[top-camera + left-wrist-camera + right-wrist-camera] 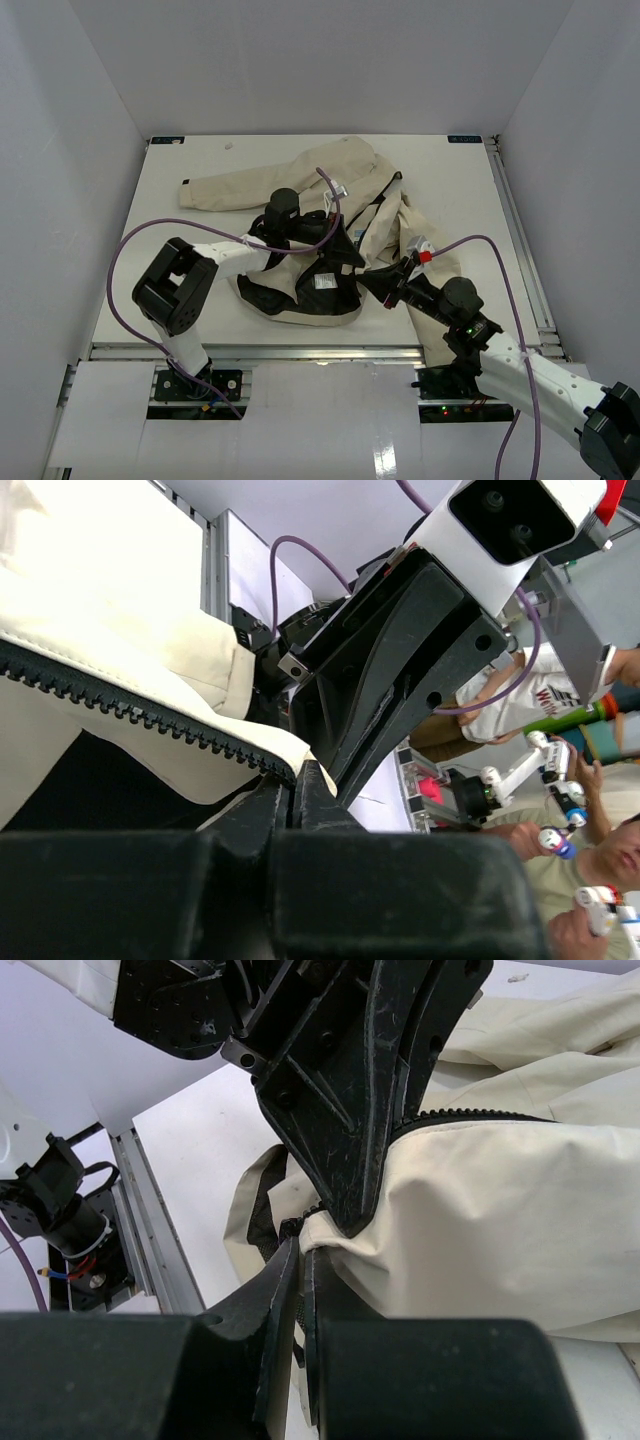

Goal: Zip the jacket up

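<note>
— Are the zipper (130,708) ends joined?
— Cannot tell. The left gripper (343,250) and right gripper (385,282) cover that spot of the jacket (340,180), toward the tabletop's (470,190) front edge.
— The white label (325,281)?
— Too small to read. The right arm (540,375) is cut off at bottom right.

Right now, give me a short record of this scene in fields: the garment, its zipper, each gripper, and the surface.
garment: cream-beige fabric jacket with black lining, crumpled, front lying open
zipper: dark toothed zipper edge, not joined to its other side
left gripper: shut on the jacket where the row of teeth ends
right gripper: shut on the jacket edge, close against the left gripper
surface: white table, jacket lying near its middle
</note>
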